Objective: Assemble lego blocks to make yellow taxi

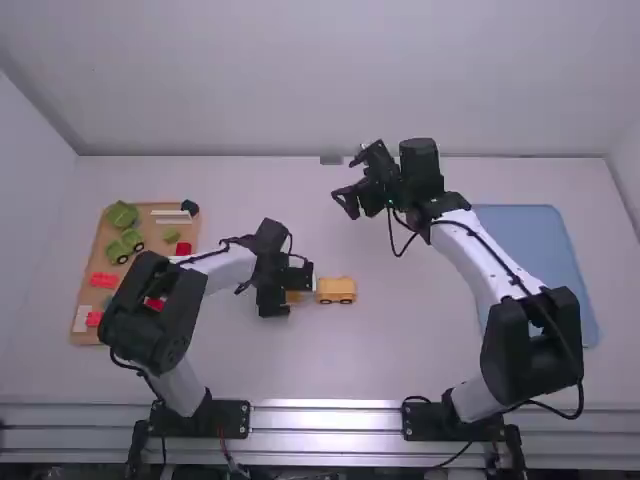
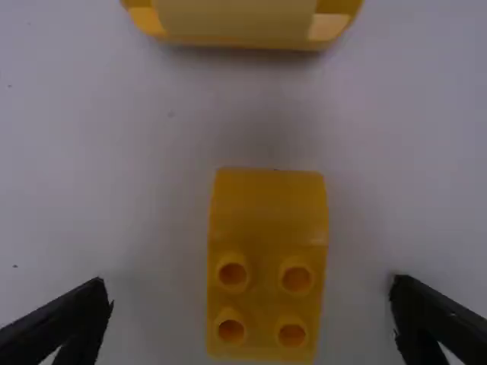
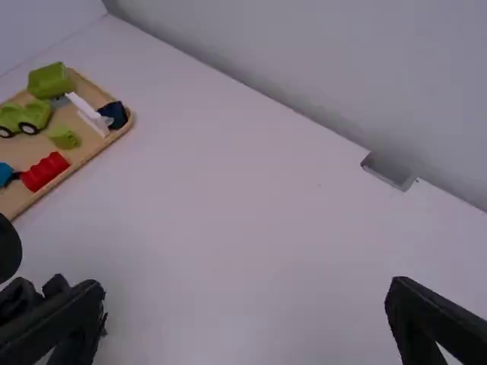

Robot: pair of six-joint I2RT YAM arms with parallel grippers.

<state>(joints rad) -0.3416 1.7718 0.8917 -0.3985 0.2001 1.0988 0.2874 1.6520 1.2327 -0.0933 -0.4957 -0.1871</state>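
Observation:
In the high view my left gripper (image 1: 290, 288) is low over the table, around a small yellow block (image 1: 294, 297). The left wrist view has the left gripper (image 2: 251, 319) open, its fingers apart on either side of the yellow block (image 2: 268, 262), which has a rounded end and studs, and touching neither side. Just to the right of that block lies a yellow car body with wheels (image 1: 336, 290); its edge (image 2: 243, 38) shows in the left wrist view. My right gripper (image 1: 348, 180) is raised over the table's far part; in the right wrist view the right gripper (image 3: 247, 319) is open and holds nothing.
A wooden tray (image 1: 157, 239) on the left holds green car parts (image 1: 122, 216), red blocks (image 1: 104, 280) and white pieces; the left arm reaches over it. A blue tray (image 1: 540, 250) lies on the right, partly behind the right arm. A small grey metal piece (image 1: 331, 159) sits at the far edge.

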